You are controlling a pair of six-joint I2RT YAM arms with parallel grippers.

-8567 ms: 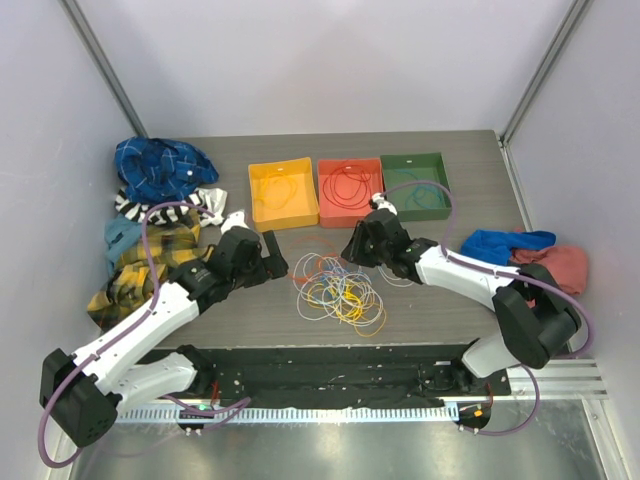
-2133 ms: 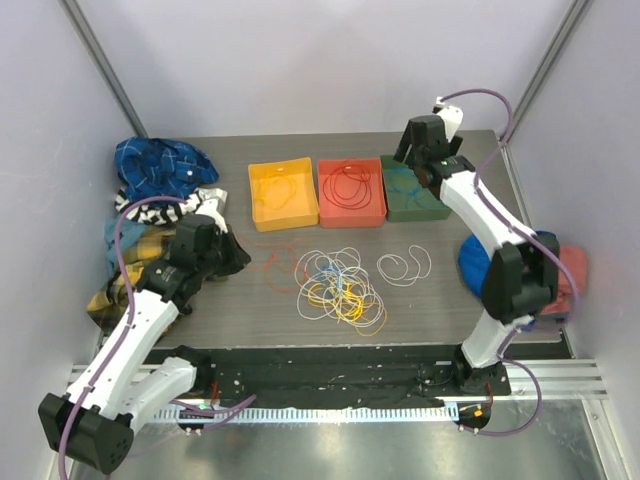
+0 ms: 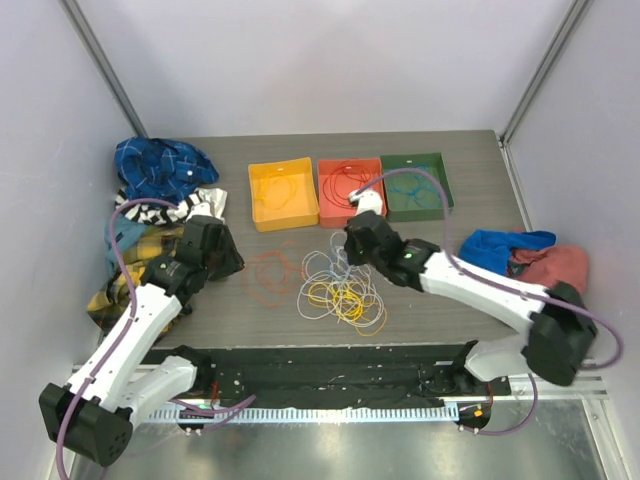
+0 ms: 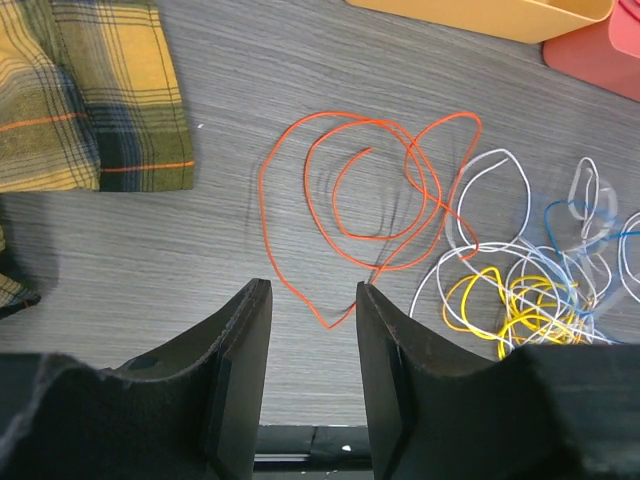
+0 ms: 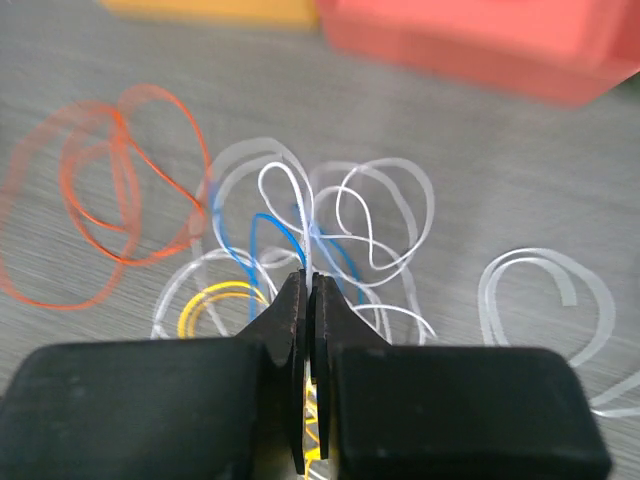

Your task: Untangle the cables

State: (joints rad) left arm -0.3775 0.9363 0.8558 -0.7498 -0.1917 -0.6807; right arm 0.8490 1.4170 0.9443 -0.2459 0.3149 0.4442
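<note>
At the near edge of the table (image 3: 250, 325), both arms reach forward toward the wire pile.

Left gripper (image 4: 312, 345): jaws spread, nothing between them. It hovers just short of the orange cable (image 4: 338, 200). That cable lies flat as one loose coil, mostly clear of the pile. Its right-hand side touches or crosses a white loop; which one lies on top I cannot tell.

Right gripper (image 5: 305, 300): jaws pressed together, low over the tangle (image 3: 340, 288). White and blue strands run straight into the seam at the fingertips. This reads as a pinch on one thin strand, colour not certain.

Tangle, mid-table between the two grippers: white, blue and yellow loops are interlocked, with yellow densest on the near side. One white loop (image 5: 545, 300) lies to the right of the bunch and looks free of it.

Far side, a row of three trays:
- yellow tray (image 3: 285, 222) holds a yellow loop
- red tray (image 3: 330, 215) holds red loops
- green tray (image 3: 400, 158) holds bluish loops

Cloths (image 3: 160, 170) are heaped at the left edge, with more at the right. They are not part of the job.

Progress, as a judgement: partly done. Some loops are already sorted by colour into the trays, and the orange cable is nearly separated. Left to do: the white, blue and yellow bunch, most of it knotted together. The orange cable also needs lifting away. Thin springy wire is likely to drag neighbouring loops when pulled.
</note>
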